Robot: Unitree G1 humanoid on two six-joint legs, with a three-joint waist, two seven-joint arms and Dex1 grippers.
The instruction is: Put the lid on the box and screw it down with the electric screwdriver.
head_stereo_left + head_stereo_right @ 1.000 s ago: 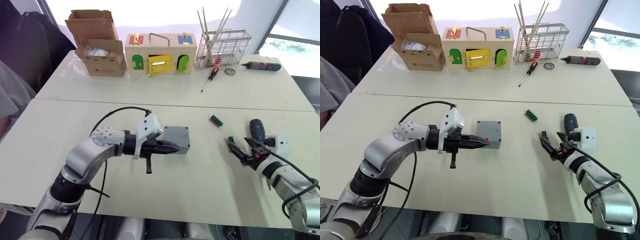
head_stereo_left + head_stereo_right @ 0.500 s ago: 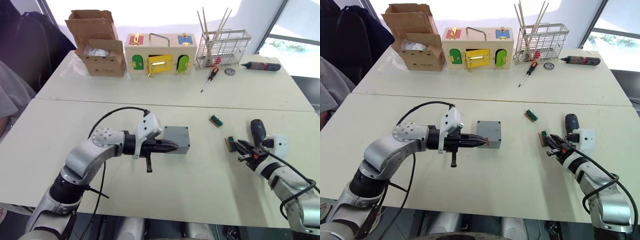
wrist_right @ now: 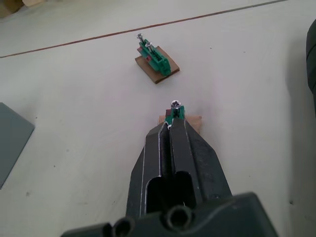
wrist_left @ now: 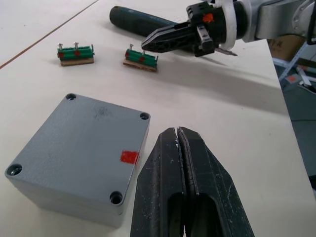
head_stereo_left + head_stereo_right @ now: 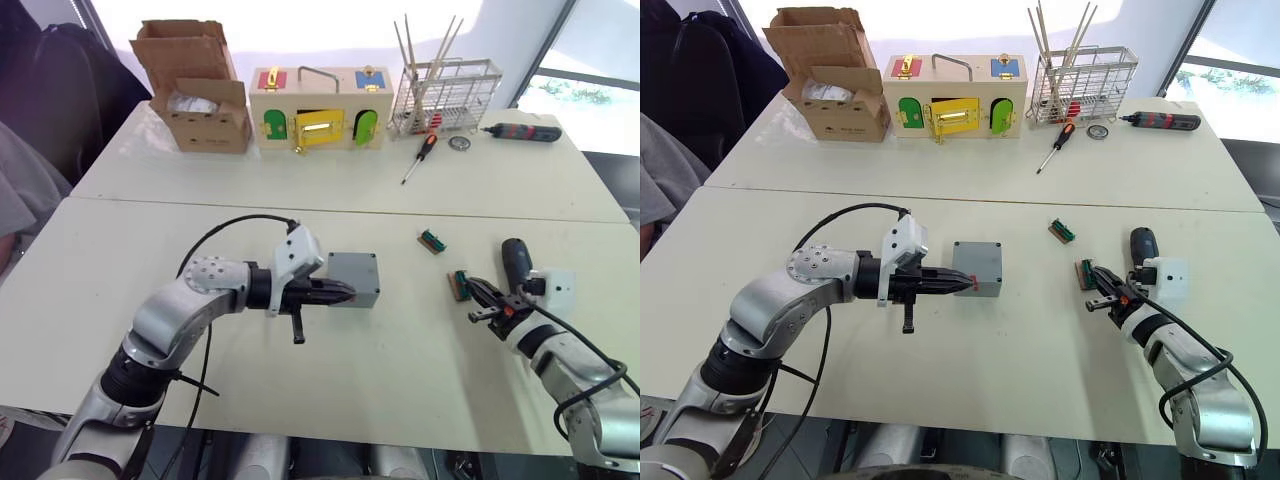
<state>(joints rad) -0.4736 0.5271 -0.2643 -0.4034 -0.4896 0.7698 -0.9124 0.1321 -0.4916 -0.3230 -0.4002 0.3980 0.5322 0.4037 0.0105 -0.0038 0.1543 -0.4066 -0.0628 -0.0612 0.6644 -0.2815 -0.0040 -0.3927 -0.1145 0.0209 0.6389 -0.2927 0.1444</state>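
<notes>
The grey box (image 5: 352, 279) stands mid-table, a red mark on its side. Its flat top with corner screw holes (image 4: 79, 133) looks like the lid, seated on it. My left gripper (image 5: 348, 293) is shut and empty, its tips beside the marked side of the box (image 4: 177, 131). The electric screwdriver (image 5: 516, 258), black with a blue band, lies at the right. Just left of it my right gripper (image 5: 472, 287) is shut, its tips against a small green screw block (image 3: 177, 112) with an upright screw. Whether a screw is pinched I cannot tell.
A second green screw block (image 5: 432, 240) lies further back. Along the far table stand a cardboard box (image 5: 200, 100), a wooden box with coloured doors (image 5: 318, 110) and a wire rack (image 5: 445, 95). A manual screwdriver (image 5: 418, 158) and a slim black tool (image 5: 520, 132) lie nearby.
My right gripper has gone from open to shut at the nearer green screw block. The left arm and the box have stayed still.
</notes>
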